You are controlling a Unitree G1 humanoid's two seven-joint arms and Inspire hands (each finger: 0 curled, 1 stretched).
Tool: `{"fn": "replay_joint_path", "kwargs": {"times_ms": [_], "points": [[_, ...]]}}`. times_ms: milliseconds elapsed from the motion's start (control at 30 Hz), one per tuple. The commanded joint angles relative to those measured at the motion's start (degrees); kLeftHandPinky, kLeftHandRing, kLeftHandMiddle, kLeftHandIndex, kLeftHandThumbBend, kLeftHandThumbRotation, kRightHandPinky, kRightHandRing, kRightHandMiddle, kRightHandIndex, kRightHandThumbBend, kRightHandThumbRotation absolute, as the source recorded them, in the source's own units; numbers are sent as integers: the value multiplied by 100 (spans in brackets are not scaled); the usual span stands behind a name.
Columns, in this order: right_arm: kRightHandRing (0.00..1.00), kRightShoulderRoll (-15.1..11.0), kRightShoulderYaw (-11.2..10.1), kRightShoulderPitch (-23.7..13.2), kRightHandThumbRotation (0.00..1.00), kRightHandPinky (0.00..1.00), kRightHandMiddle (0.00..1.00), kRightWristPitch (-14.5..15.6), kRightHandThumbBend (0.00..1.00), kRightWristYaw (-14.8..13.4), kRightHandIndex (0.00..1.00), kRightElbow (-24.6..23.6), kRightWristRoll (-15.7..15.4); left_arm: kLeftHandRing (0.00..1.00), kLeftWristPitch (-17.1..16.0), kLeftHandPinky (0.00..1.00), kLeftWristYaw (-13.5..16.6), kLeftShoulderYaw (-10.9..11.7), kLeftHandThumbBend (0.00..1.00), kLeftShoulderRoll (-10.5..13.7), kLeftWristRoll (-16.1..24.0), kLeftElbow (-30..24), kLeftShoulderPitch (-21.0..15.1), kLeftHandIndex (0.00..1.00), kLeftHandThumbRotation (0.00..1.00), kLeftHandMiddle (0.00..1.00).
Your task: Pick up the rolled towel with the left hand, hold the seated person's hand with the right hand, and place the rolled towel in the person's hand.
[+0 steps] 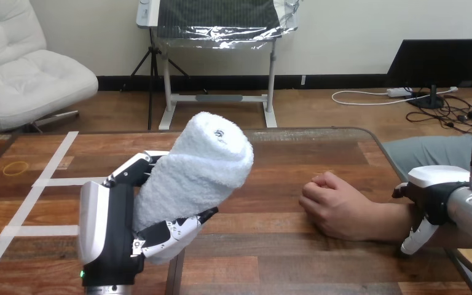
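**Left hand and rolled towel.** Nearest the camera, at the lower left, the left hand (pixel 107 236) stands with its white back shell to the left and its palm to the right. The rolled towel (pixel 200 169) sits in this palm. The hand is closed around the roll: its fingers (pixel 169 233) curl across the near lower part, and further digits wrap behind the left flank.

**Towel condition.** The towel is white looped terry, wound into a thick cylinder. It is tilted, with the upper end leaning right and away from the hand. The spiral end face shows at the top.

**Right hand.** At the lower right, the right hand (pixel 436 190) lies over the person's forearm (pixel 384 221), just behind the wrist. Whether it grips the forearm cannot be determined.

**Person's hand.** The person's hand (pixel 332 206) rests on the wooden table (pixel 295 264), loosely closed. It lies right of the towel and well apart from it.

**Far left.** White tape strips (pixel 37 190) cross the table. A thin yellow ring (pixel 16 167) lies beside them.
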Motion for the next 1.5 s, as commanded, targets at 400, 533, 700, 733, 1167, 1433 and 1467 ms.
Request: {"fn": "replay_joint_path", "kwargs": {"times_ms": [400,533,700,733,1167,1433,1467], "points": [[92,161,389,-552,30,96,91,-45,65,-324,89,737,9,47,-224,45,-60,154,59,77,-58,-363,-295,55,4,52],[89,192,449,-578,30,93,89,-68,64,-463,88,848,5,46,-201,45,-97,167,60,67,-64,-357,-311,55,4,52],[80,266,423,-599,29,78,83,-70,64,-659,85,1007,144,46,-216,44,-172,157,59,87,-97,-313,-360,55,6,51],[78,279,401,-587,27,75,81,-78,64,-714,84,1017,183,46,-205,44,-202,153,60,80,-125,-316,-364,55,7,51],[48,338,407,-615,18,41,56,-151,64,-1002,64,1276,445,43,-11,40,-570,95,60,10,-317,-115,-624,55,17,50],[40,319,390,-551,13,31,50,-279,66,-1354,54,1319,586,43,244,39,-944,28,59,14,-384,33,-856,56,24,50],[38,316,392,-548,13,30,49,-296,66,-1388,54,1326,598,43,261,40,-968,26,59,12,-385,49,-878,56,24,50]]}}
